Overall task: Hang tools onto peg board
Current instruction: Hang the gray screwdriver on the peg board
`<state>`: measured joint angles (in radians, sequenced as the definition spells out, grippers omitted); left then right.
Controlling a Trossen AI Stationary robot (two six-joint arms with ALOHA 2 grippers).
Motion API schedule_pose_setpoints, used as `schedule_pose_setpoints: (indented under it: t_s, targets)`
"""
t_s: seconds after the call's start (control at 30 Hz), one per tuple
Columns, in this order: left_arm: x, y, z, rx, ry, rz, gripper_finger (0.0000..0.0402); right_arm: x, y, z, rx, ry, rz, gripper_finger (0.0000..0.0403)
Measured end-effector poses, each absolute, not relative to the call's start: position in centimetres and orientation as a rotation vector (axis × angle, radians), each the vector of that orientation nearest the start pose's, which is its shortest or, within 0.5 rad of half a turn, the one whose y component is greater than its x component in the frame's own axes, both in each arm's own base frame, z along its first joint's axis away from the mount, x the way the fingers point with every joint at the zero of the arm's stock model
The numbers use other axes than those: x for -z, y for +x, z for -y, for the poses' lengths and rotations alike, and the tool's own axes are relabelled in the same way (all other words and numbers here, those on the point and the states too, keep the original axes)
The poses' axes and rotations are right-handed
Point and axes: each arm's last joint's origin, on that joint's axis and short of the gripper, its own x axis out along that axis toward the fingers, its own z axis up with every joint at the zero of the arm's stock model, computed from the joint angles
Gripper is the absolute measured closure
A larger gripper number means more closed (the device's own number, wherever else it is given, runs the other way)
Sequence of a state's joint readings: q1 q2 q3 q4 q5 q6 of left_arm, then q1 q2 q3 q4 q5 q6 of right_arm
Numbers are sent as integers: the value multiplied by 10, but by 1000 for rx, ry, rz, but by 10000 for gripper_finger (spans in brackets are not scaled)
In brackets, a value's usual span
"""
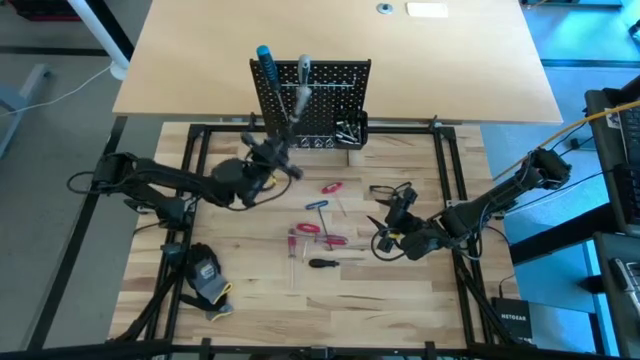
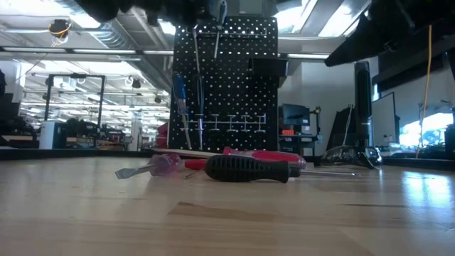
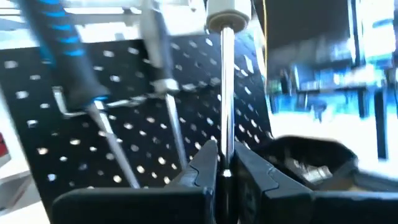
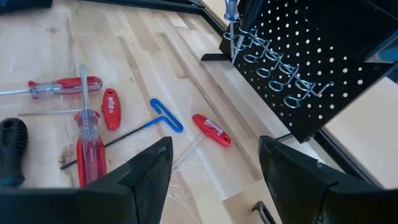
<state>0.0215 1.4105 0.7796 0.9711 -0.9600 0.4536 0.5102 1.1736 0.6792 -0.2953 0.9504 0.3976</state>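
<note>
The peg board (image 1: 312, 100) stood at the table's far edge in the high view, two screwdrivers already hung and about five tools (image 1: 320, 232) lying loose. In the left wrist view, the left gripper (image 3: 225, 163) pinched a grey-handled screwdriver (image 3: 227, 81) before the panel. In the right wrist view, the right gripper (image 4: 214, 163) hung spread and empty.

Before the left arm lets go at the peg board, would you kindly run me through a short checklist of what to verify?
1. Left tool shut on the grey-handled screwdriver shaft: ok.
2. Screwdriver upright against the peg board: ok.
3. Screwdriver seated on a hook: cannot tell.
4. Blue-handled screwdriver already hanging: ok.
5. Right tool open, waiting over the table, apart from the board: ok.
6. Loose tools left, such as the black-handled screwdriver: not ok.
</note>
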Motion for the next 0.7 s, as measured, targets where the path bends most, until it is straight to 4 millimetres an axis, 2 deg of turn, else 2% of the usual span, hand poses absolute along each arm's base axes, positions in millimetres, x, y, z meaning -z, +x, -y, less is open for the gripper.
schedule_pose_setpoints:
  t_s: [0.2, 0.5, 0.7]
  targets:
    - [-297, 283, -57, -1063, 226, 171, 380, -224, 205, -87, 548, -172, -477, 164]
    - [-297, 277, -99, -980, 137, 290, 383, -224, 205, -87, 555, -177, -476, 164]
    - [-288, 282, -115, -925, 64, 311, 383, -221, 207, -88, 563, -191, -483, 164]
